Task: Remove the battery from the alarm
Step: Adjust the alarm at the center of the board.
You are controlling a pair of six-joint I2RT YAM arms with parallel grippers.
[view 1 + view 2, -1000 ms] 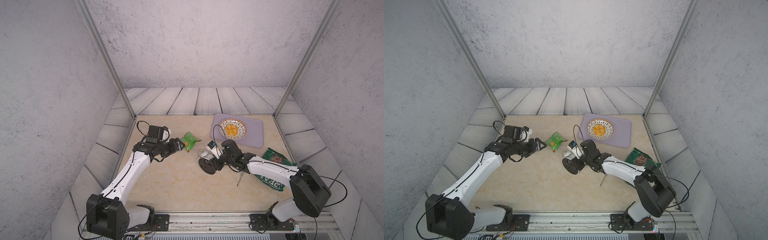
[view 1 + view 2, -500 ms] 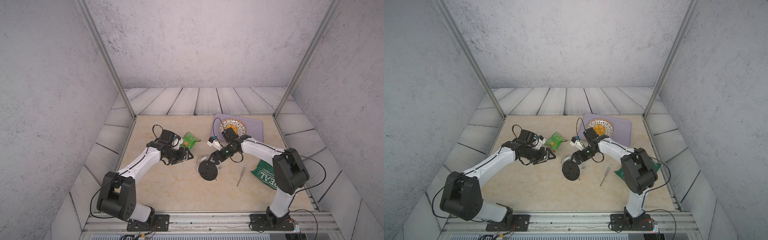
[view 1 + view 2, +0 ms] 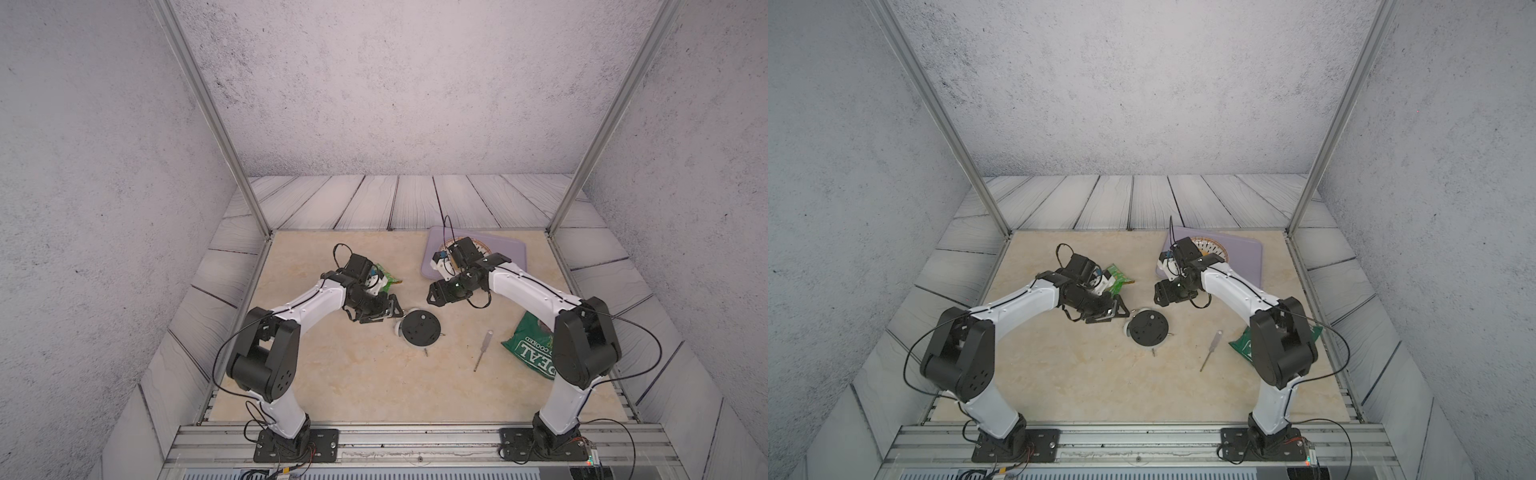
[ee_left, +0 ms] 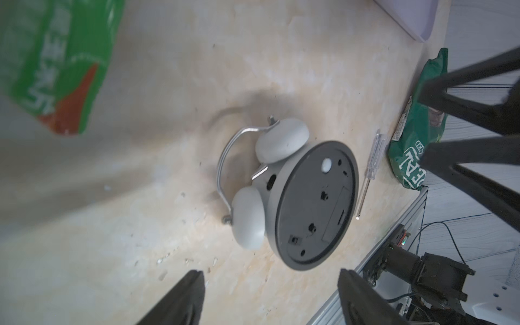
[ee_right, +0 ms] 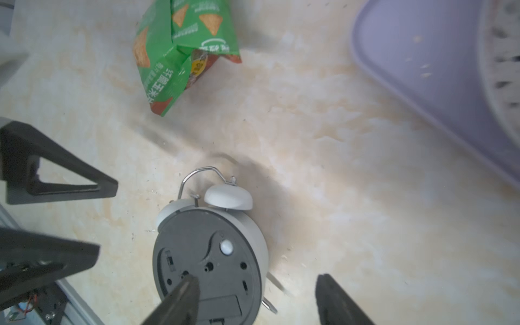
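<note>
Tabletop (image 3: 353, 374) in pale stone pattern, both arms reaching in toward its middle. Toward the back lies a lilac tray (image 3: 515, 253). The left claw (image 3: 386, 311) hovers just beside the alarm clock (image 3: 420, 328) on its bell side, fingers spread apart and holding nothing. The right claw (image 3: 434, 294) hangs near the clock, between it and the tray, fingers likewise apart and empty. The clock lies face down on the table, black back upward, touched by neither claw. A screwdriver (image 3: 483, 350) lies near the clock on the right arm's side, untouched. A small rectangular cover (image 4: 336, 213) in the black back appears shut. The battery is not visible and is judged to sit inside the clock behind this cover. The step in hand is the approach, and no part of the removal is done. The next move calls for one claw to steady the clock's rim while the other works the cover open, since the clock may slide when pushed.
</note>
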